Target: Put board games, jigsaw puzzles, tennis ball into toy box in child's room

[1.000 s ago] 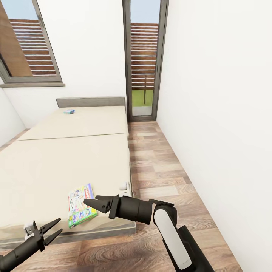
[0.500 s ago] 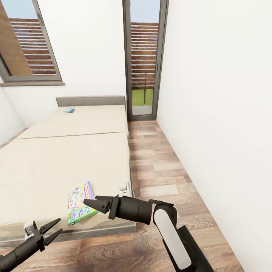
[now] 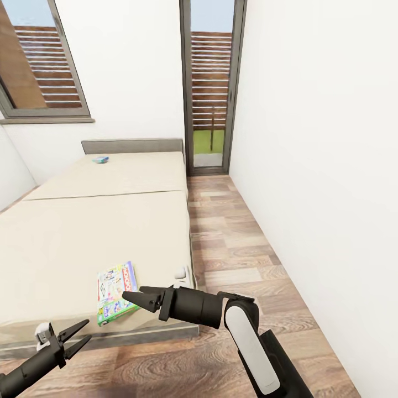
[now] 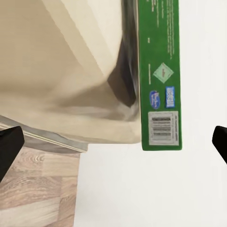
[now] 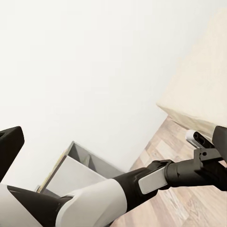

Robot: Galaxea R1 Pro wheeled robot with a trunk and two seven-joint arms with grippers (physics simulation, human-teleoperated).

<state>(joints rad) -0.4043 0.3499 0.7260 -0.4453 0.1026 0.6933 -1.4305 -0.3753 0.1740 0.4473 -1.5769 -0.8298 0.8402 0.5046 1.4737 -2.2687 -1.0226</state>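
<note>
A white-and-green board game (image 3: pixel 116 292) lies flat on the bed (image 3: pixel 83 237), close to the mattress's near right corner. A smaller blue board game (image 3: pixel 100 160) rests far back by the grey headboard. My right gripper (image 3: pixel 131 291) hovers open just right of the white-and-green box, at the bed's edge. My left gripper (image 3: pixel 88 329) is open, low in front of the bed's foot. In the left wrist view the box's green side (image 4: pixel 161 71) with a barcode lies ahead between the open fingertips (image 4: pixel 9 144).
Wood floor (image 3: pixel 237 249) runs along the bed's right side to a glass door (image 3: pixel 210 88). A white wall (image 3: pixel 326 166) bounds that aisle on the right. A window (image 3: pixel 38 61) is above the headboard. The right wrist view looks over my left arm (image 5: pixel 142 184) to a grey cabinet (image 5: pixel 82 165).
The whole view has shifted a little, with the bed and the white-and-green box now sitting slightly higher in the picture. Both grippers hold the same pose.
</note>
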